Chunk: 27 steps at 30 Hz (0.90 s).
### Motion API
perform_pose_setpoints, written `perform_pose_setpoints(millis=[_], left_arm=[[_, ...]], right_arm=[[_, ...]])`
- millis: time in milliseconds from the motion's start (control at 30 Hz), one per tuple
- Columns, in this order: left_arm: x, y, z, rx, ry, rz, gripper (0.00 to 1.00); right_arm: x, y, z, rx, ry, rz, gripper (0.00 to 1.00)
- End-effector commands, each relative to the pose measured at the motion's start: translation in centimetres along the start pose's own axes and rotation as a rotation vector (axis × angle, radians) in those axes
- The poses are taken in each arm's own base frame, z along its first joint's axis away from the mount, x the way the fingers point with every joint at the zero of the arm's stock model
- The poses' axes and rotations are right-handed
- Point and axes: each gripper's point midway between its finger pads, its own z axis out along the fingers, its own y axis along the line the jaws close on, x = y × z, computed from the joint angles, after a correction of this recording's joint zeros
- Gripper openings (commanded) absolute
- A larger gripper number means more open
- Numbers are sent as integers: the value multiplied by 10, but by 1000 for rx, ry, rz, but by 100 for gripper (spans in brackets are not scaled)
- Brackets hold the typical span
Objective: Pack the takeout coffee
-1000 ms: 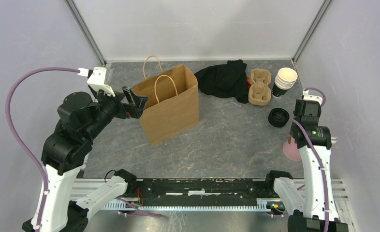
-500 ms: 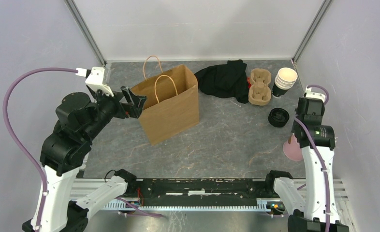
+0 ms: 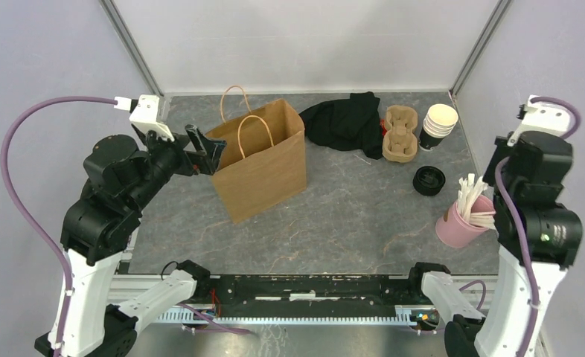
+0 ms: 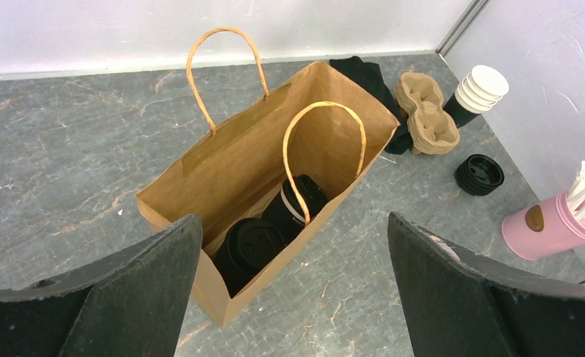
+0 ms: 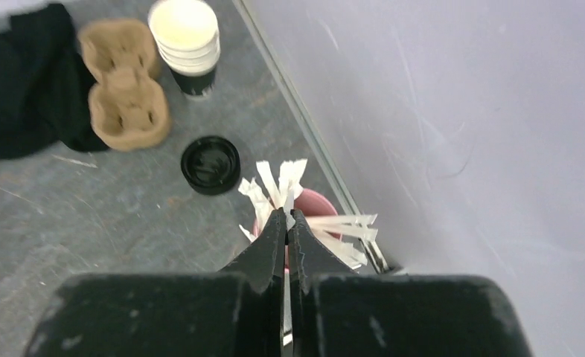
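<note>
Your left hand spread wide and empty, takeout coffees below it inside the paper bag, seen only by that wrist, overhead view hides them, right hand pinched shut above the pink stirrer cup.

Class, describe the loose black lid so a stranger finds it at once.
Start on the right, at the pink cup of white sticks. Between it and the cardboard carrier lies the black lid. It alone is flat, round and caps no cup.
</note>
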Motion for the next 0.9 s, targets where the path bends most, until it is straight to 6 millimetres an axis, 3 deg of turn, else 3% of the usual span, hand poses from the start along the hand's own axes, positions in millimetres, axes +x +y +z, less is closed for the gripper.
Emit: perform_pose_setpoints(millis=[0, 133, 233, 333, 400, 500, 600, 700, 867], left_arm=[[-18, -1, -10, 1, -71, 3, 100], [-28, -1, -18, -4, -103, -39, 100], [-40, -2, -25, -6, -136, -58, 100], [-43, -2, -31, -4, -143, -61, 100], [-40, -1, -35, -5, -138, -70, 100], [-39, 5, -47, -39, -147, -139, 100], [-40, 9, -62, -53, -186, -216, 100], [-38, 11, -70, -58, -200, -263, 100], [-32, 13, -77, -69, -178, -281, 100]], right_arm=[[-32, -6, -38, -68, -135, -5, 0], [-94, 13, -75, -243, -471, -37, 0], [-141, 60, -104, -521, -763, 13, 0], [-170, 120, -127, -931, -864, 151, 0], [-175, 158, -133, -1237, -794, 255, 0], [-180, 184, -147, -1507, -734, 333, 0], [-182, 221, -144, -1561, -620, 230, 0], [-175, 269, -160, -1710, -493, 150, 0], [-172, 308, -150, -1622, -428, 124, 0]])
